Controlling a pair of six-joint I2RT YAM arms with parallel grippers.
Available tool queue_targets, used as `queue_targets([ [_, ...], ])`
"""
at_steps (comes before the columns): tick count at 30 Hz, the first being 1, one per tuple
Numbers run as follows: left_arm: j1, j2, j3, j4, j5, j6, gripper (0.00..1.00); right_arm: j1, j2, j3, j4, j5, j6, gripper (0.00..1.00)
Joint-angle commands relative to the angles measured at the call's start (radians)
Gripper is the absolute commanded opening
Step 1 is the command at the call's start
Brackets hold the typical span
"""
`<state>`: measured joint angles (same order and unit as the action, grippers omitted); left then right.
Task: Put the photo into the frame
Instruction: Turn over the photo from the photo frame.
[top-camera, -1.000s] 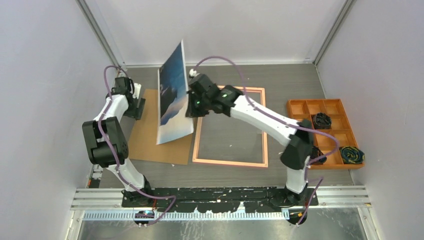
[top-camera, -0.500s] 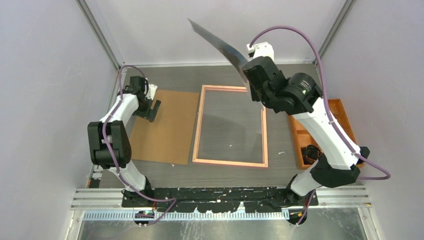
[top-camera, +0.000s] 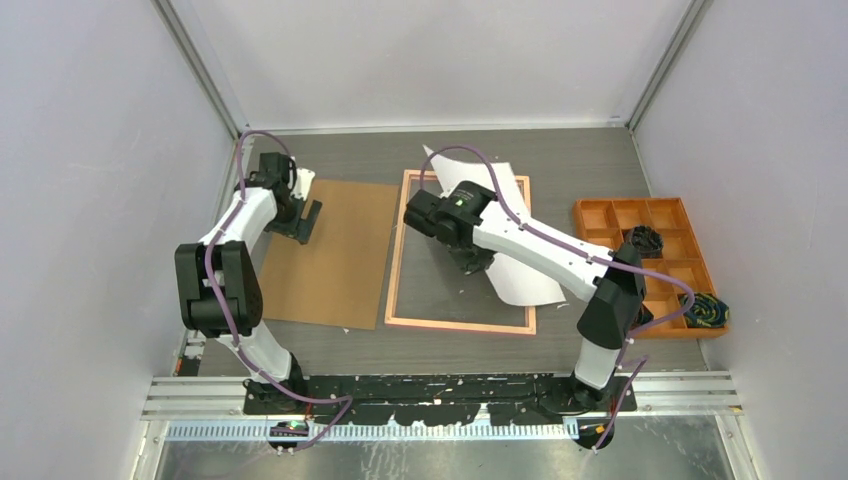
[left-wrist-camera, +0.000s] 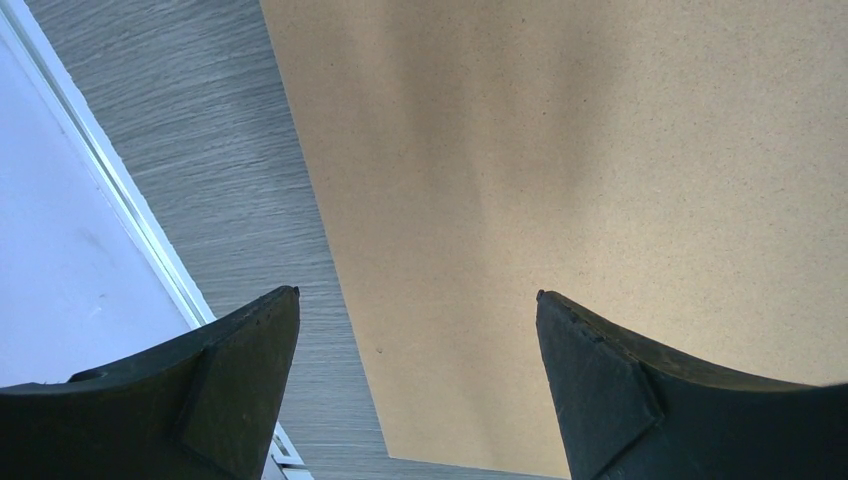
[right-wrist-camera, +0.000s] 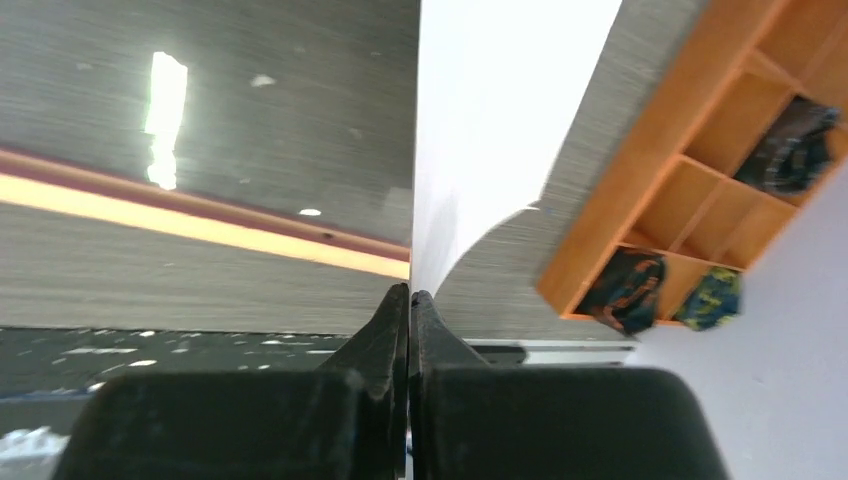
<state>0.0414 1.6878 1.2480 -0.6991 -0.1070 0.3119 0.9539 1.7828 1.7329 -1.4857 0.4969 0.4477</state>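
The photo shows its plain white back and hangs tilted over the right half of the frame, which lies flat mid-table with its tan-orange edge up. My right gripper is shut on the photo's edge; in the right wrist view the fingers pinch the white sheet above the frame's orange edge. My left gripper is open and empty, hovering over the far left corner of the brown backing board; its fingertips straddle the board's edge.
The orange compartment tray stands at the right with dark bundles in some cells; it also shows in the right wrist view. White enclosure walls close in both sides and the back. A black rail runs along the near edge.
My right arm swung the photo from above the backing board, up high, then down over the frame, turning it white side up. My left gripper shifted slightly to the right.
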Motion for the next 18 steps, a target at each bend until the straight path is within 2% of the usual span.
queue_targets([
  [1,0.003,-0.042,0.000,0.015,0.017,-0.015,0.89,0.000,-0.019,0.055,0.110,-0.188,0.099,0.01],
  [8,0.003,-0.067,-0.030,0.039,0.003,0.010,0.90,-0.017,0.119,0.059,0.326,-0.466,0.312,0.01],
  [13,0.003,-0.071,-0.037,0.040,-0.002,0.019,0.90,-0.017,0.158,0.048,0.388,-0.356,0.508,0.01],
  [18,0.003,-0.072,-0.049,0.058,-0.003,0.033,0.90,-0.018,0.133,-0.001,0.413,-0.294,0.599,0.01],
])
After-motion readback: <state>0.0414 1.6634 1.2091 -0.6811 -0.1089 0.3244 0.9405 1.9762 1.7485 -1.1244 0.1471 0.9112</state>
